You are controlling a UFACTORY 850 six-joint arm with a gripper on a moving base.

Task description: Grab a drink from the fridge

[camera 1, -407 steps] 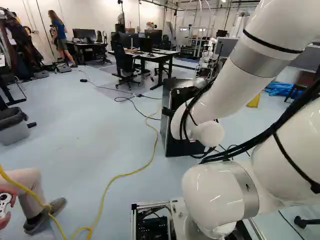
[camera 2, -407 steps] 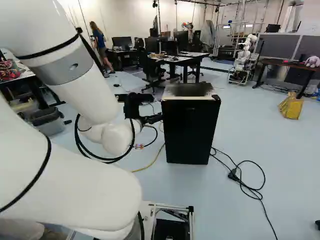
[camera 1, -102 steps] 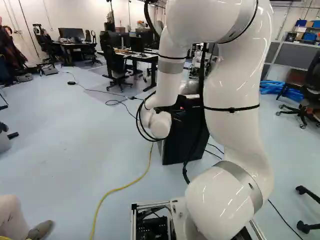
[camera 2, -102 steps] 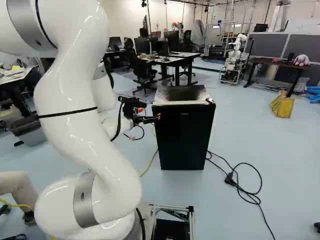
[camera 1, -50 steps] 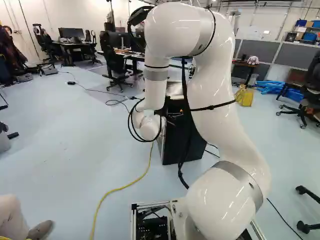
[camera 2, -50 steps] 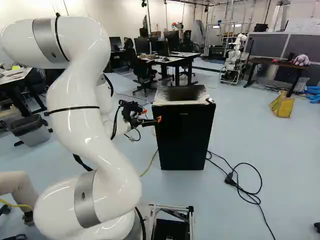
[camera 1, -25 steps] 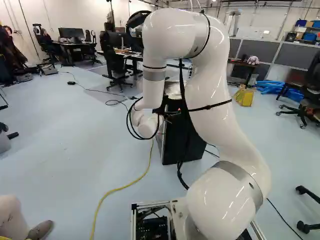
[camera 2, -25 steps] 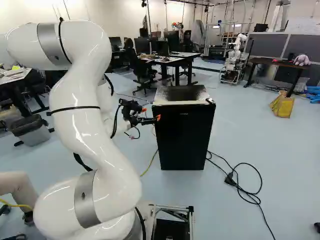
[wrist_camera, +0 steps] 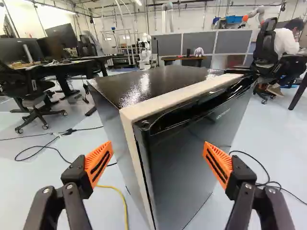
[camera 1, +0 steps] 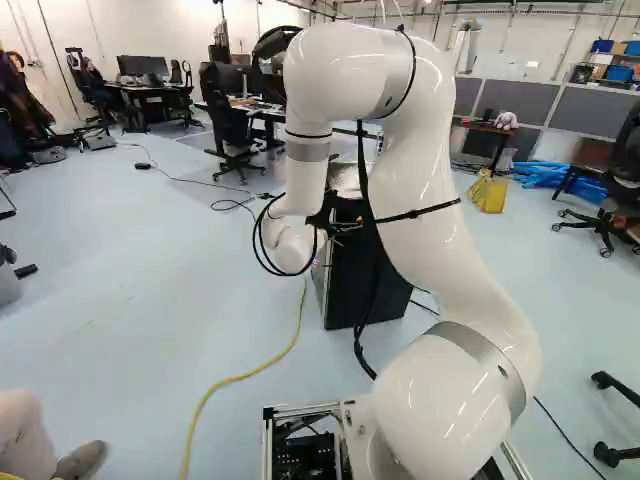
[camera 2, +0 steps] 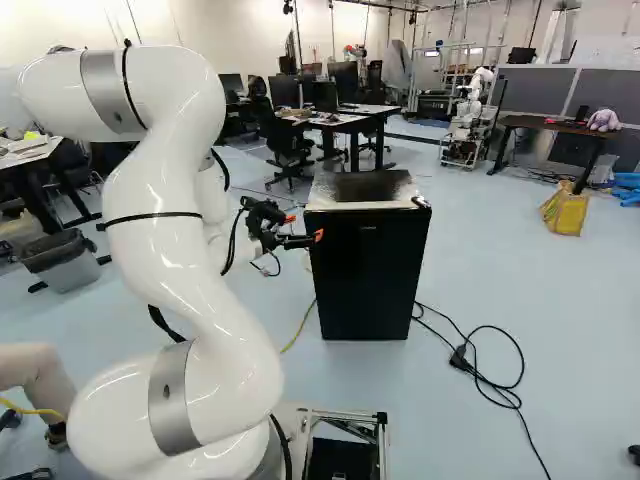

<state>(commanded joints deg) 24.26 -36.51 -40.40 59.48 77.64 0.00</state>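
My gripper is beside the near left edge of the black fridge in the right base view. In the wrist view the gripper stands open, its orange pads wide apart with nothing gripped. Ahead of it, between the two fingers, rises the fridge's corner, with a pale strip along the door's top and side. The door looks shut, with a recessed handle at its top. No drink can be seen. In the left base view my arm hides part of the fridge.
A yellow cable runs over the floor left of the fridge, a black cord to its right. Desks and an office chair stand behind. Another robot is farther back. A person's leg shows at the left, near my base.
Since the oldest frames the base has moved, shifting the scene, and my arm has folded into a more upright bend. Over the last second the arm has shifted only slightly; the fridge stays put.
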